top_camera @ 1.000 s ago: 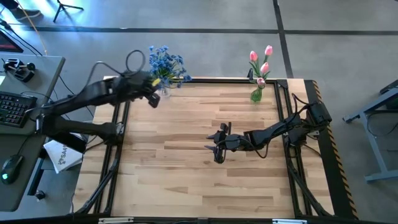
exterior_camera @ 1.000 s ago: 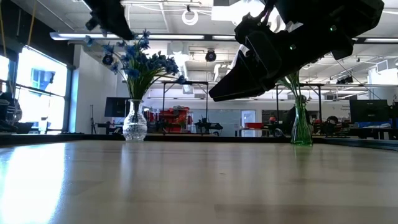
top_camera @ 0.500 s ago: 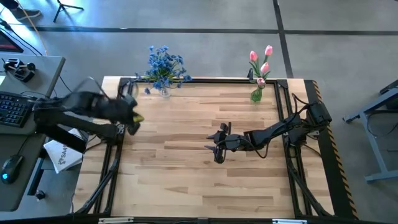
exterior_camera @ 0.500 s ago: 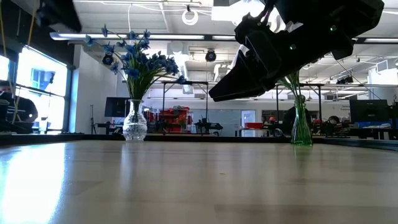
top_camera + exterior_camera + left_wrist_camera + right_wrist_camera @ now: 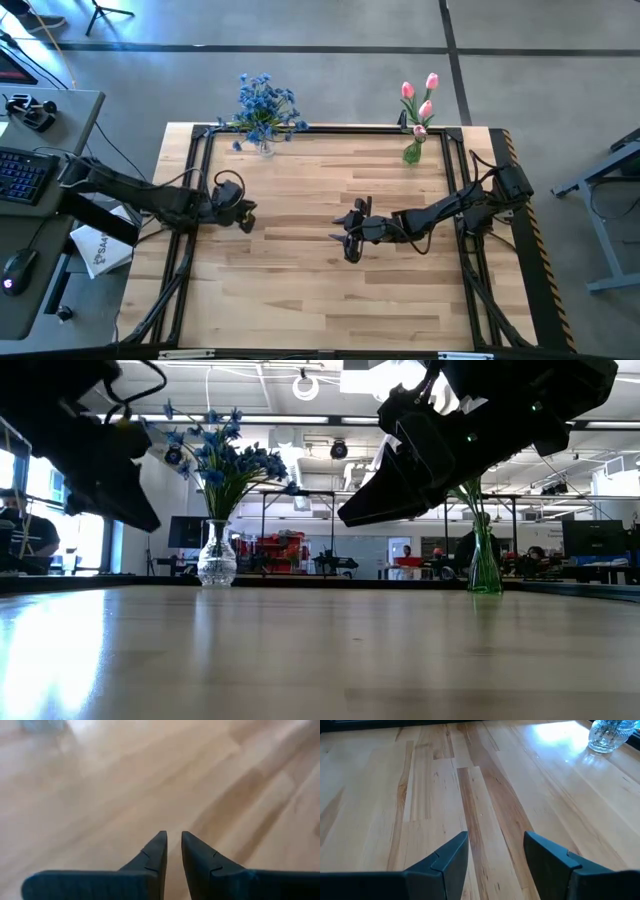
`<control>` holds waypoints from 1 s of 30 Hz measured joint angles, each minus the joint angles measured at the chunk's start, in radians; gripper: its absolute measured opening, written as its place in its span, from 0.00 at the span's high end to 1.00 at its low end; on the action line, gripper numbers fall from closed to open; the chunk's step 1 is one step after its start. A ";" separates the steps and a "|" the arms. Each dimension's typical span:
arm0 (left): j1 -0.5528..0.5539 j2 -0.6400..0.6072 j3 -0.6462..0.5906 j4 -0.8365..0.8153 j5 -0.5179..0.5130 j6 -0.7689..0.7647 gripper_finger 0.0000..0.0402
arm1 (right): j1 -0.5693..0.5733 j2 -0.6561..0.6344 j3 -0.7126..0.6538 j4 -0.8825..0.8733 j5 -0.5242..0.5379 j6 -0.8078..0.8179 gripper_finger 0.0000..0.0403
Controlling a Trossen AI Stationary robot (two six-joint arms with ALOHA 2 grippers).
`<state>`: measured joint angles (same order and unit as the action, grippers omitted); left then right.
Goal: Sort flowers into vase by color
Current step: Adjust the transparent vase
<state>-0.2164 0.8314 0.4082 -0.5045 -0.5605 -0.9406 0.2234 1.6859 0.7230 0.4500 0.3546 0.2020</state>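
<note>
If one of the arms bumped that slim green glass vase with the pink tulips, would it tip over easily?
Probably yes. The slim green glass vase looks tall and narrow at its base, and the pink tulips rise well above its rim, so it seems top-heavy. Being glass, it would likely slide on the smooth wooden table and could break if it fell.

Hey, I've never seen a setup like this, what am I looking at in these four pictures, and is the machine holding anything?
It is a robot with two dark arms at a wooden table. One picture looks straight down, one looks level across the tabletop, and two come from cameras on the wrists. At the far edge stand a clear vase of blue flowers and a green vase of pink tulips. The left gripper is over the table's left side, nearly shut, holding nothing. The right gripper hangs open over the middle, also empty.
</note>
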 joint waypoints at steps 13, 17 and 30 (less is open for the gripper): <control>0.172 0.000 -0.217 0.559 -0.350 0.413 0.58 | 0.000 0.000 0.000 0.002 -0.004 0.000 0.53; 0.327 0.000 -0.237 0.760 -0.217 0.605 0.46 | 0.000 0.000 0.000 0.002 -0.004 -0.001 0.53; 0.834 0.069 -0.312 1.141 0.258 1.053 0.34 | 0.000 0.000 0.000 0.002 -0.003 -0.024 0.53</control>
<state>0.6175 0.9001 0.0966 0.6367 -0.3025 0.1121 0.2234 1.6859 0.7230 0.4521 0.3513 0.1783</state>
